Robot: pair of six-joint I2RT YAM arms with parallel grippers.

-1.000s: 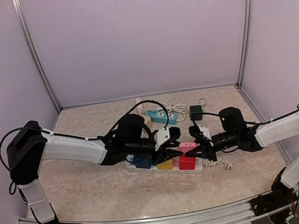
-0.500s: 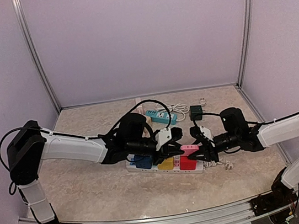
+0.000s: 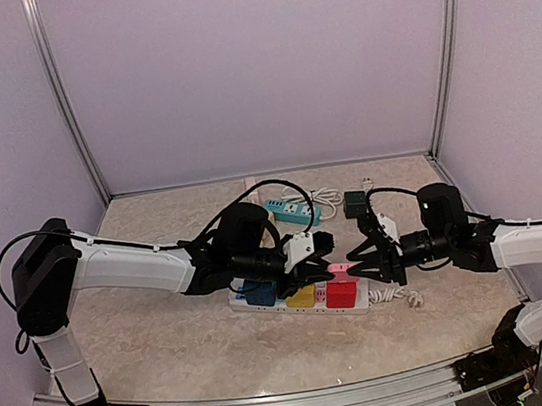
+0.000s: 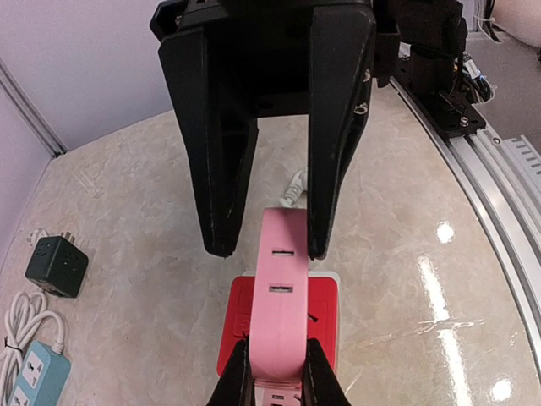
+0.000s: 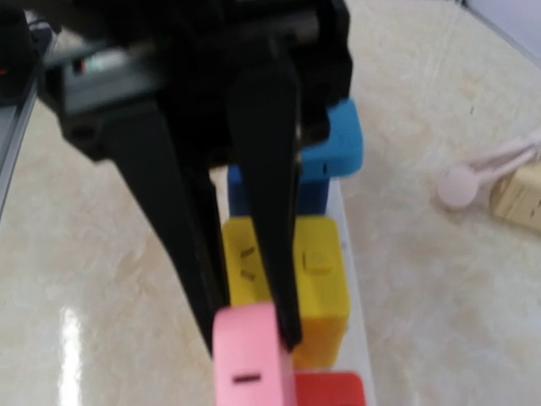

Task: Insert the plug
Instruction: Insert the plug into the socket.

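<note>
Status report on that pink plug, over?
Left gripper shut on pink plug. Right gripper open, straddling its tip. Plug over red block on power strip.

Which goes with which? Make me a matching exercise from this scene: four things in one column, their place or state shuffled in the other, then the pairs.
1 pink plug
2 yellow adapter
3 black cube adapter
4 right gripper

A open, straddling the plug's far end
B on the white power strip, between blue adapter and red adapter
C clamped in the left gripper
D loose on the table near the teal strip

Pairs: 1-C, 2-B, 3-D, 4-A
</note>
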